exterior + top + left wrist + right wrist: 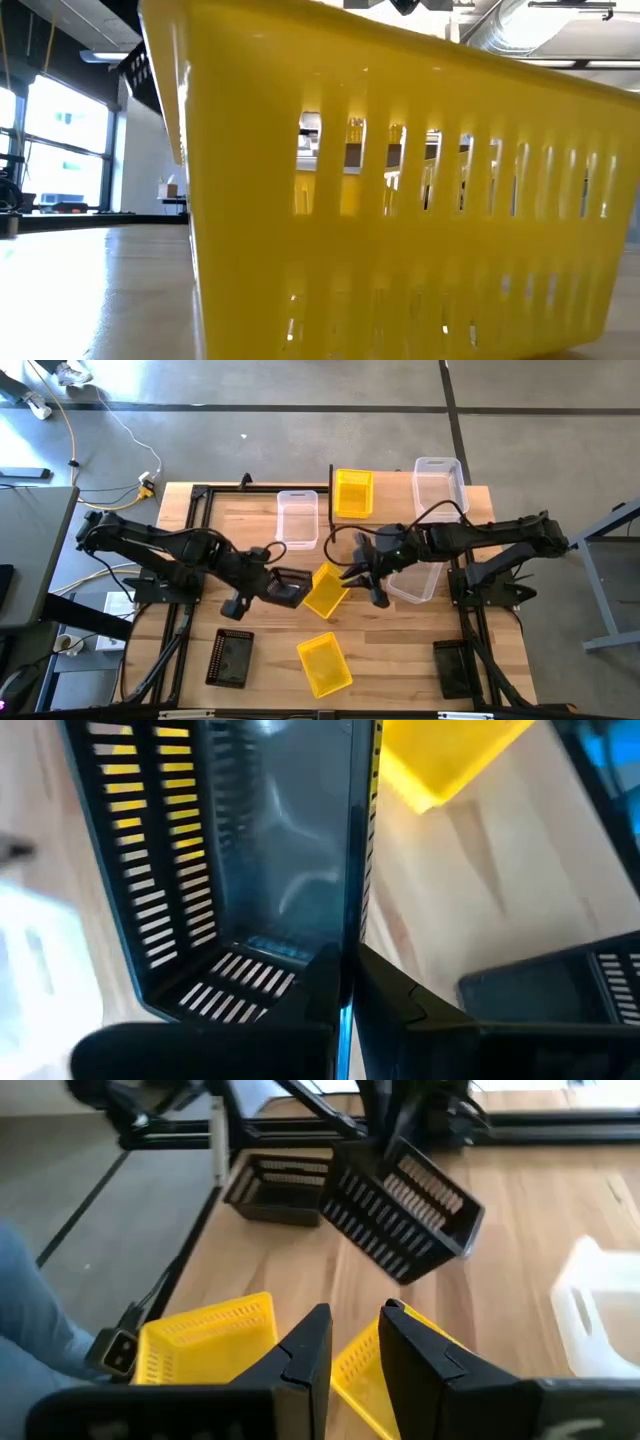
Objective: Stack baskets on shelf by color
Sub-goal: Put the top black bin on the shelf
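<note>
The job looks like it has only just started. One yellow basket [353, 493] sits far back by the black post, likely on the shelf [331, 495], though I cannot tell for sure. Nothing is stacked yet.

The left hand [283, 589] is pinched tight on the wall of a black basket [290, 588] and holds it up off the bench [390, 640], tipped on its side.

The right hand [362, 573] is part open above a tilted yellow basket [327, 590] in the middle, just beside that black one. Its long side runs from near-left to far-right.

Still on the bench are another yellow basket [324, 664] at the near edge, a black one near left [230, 658], a black one near right [455, 669], and three clear ones [297, 518] toward the far and right side.
</note>
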Robot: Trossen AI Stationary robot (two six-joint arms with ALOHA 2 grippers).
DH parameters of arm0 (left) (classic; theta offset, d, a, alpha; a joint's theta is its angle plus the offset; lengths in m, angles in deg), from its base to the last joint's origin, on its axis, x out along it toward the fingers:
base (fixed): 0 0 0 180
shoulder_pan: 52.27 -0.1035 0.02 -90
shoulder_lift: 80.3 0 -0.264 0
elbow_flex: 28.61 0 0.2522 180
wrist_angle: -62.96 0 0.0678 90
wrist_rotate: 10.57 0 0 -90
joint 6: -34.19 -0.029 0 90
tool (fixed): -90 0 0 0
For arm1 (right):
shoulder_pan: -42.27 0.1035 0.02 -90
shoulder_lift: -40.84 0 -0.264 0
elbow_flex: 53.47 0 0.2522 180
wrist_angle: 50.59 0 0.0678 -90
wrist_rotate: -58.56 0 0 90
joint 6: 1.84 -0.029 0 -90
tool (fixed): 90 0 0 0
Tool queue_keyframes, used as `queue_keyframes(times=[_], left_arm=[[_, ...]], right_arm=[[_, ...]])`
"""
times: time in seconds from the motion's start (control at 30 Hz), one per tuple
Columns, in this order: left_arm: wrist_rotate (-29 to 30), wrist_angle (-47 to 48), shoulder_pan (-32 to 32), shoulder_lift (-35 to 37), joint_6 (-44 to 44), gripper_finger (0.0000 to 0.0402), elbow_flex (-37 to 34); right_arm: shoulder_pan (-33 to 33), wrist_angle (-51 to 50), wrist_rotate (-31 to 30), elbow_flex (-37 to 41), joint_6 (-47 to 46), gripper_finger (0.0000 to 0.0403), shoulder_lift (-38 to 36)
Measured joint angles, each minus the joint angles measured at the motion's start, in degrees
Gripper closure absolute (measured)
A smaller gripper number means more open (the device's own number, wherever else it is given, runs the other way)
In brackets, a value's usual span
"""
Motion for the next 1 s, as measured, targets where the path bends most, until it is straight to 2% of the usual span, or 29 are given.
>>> queue_keyframes(times=[0.27,0.43,0.77,1.0], left_arm=[[0.0,-7.9,4.1,-4.1,1.5,0.0396,0.0],[0.3,-12.8,5.1,-6.6,1.6,0.0396,0.0],[0.4,-11.0,5.0,-11.4,0.0,0.0396,4.1],[1.6,-9.2,5.0,-13.4,-0.5,0.0396,6.7]], right_arm=[[0.3,6.2,0.6,0.0,8.5,0.0329,0.0],[0.1,9.1,3.1,0.0,12.2,0.0329,0.0],[0.1,7.3,10.5,-3.7,18.9,0.0329,4.1],[0.9,5.9,10.9,-3.7,19.2,0.0329,5.7]])
